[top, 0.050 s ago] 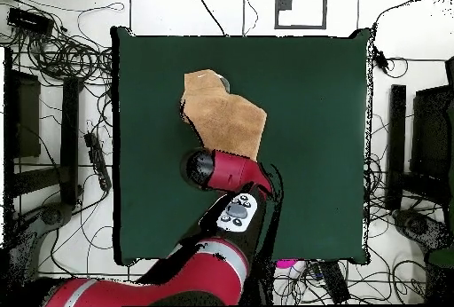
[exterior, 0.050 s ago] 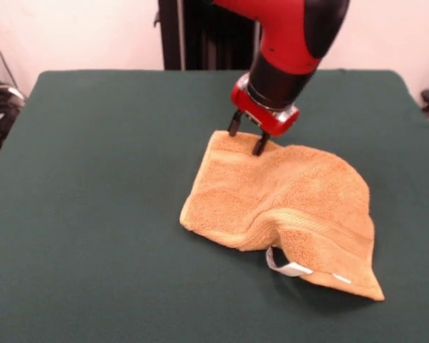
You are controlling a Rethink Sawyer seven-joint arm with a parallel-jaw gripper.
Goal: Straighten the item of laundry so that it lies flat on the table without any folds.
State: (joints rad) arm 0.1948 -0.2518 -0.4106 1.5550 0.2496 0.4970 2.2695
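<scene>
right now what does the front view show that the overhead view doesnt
Only the front view shows the gripper, its two dark fingers open and down at the towel's far edge, plus the ridge fold across the cloth, a lifted corner and the white care tag. Only the overhead view shows the arm's whole reach from the table's edge, which hides the gripper, and the cables on the floor around the table. Both show the orange-tan towel lying crumpled, not flat, on the green table with the arm at one edge of it.
</scene>
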